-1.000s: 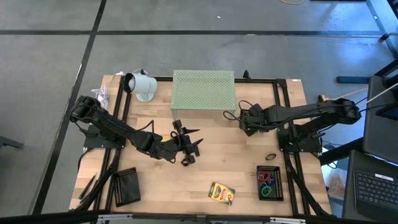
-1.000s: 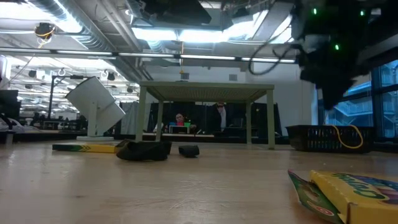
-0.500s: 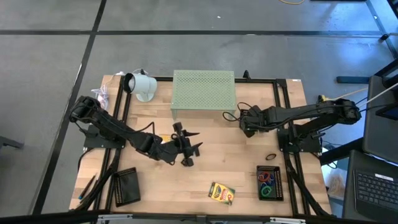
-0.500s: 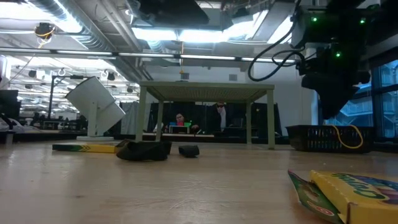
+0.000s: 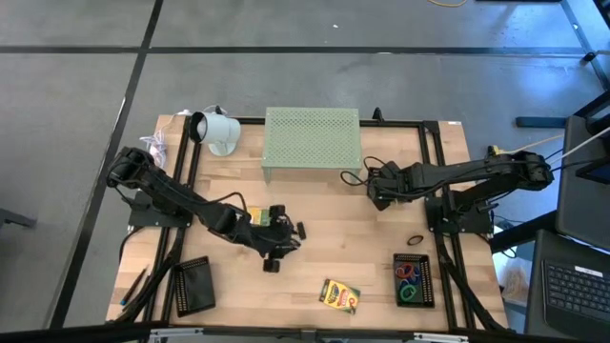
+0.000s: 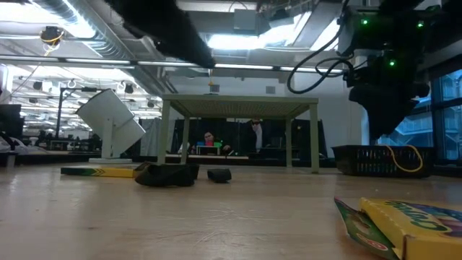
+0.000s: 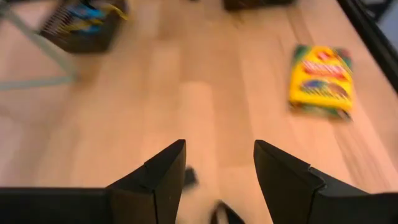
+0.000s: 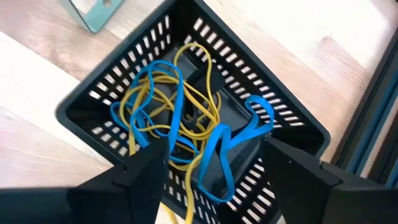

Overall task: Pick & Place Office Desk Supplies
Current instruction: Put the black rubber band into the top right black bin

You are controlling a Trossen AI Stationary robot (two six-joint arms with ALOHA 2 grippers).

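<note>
Nearest, a yellow-and-green crayon box [image 5: 338, 295] lies flat at the near edge of the bench [image 5: 372, 243], with a black basket of red, green and blue rubber-band loops [image 5: 413, 279] to its right, a lone dark loop [image 5: 416, 240] just beyond that, and an empty black basket [image 5: 193, 286] at the near left corner. Mid-bench, the left gripper [image 5: 283, 238] hangs low with jaws released and nothing between them; a second crayon box [image 5: 257, 218] peeks from under its arm and a small black clip [image 5: 273, 266] lies just right of it. Half a second ago this gripper was turned toward the far side; now it has swung nearer. Farther right, the right gripper [image 5: 374, 186] hovers over a small black basket of blue and yellow bands [image 8: 186, 124], jaws now spread and empty. Bare wood lies open between the two arms. Farthest stand the pale green perforated stand [image 5: 312, 140] and the white lamp-like object [image 5: 215, 131].
</note>
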